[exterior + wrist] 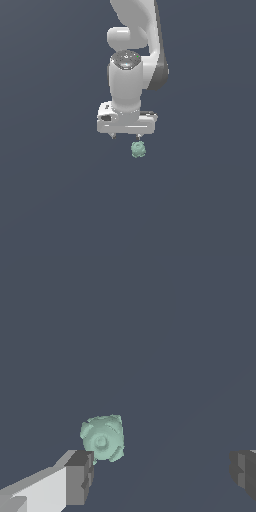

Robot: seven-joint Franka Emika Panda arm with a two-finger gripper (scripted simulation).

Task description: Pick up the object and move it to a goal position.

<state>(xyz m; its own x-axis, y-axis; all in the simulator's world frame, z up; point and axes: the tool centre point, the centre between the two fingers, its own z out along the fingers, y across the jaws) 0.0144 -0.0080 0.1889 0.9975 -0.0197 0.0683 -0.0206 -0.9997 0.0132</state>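
Note:
The object is a small pale mint-green knobbly blob lying on the dark floor, just below the white gripper in the exterior view and a little toward that view's right. In the wrist view the object lies beside one dark fingertip, not between the two; the other fingertip is far across. The gripper is open and empty, its jaws spread wide. From the exterior view only the finger tips peek out under the white hand.
The white arm rises straight up behind the hand in the exterior view. A plain dark grey floor surrounds the object on all sides. No goal marker shows.

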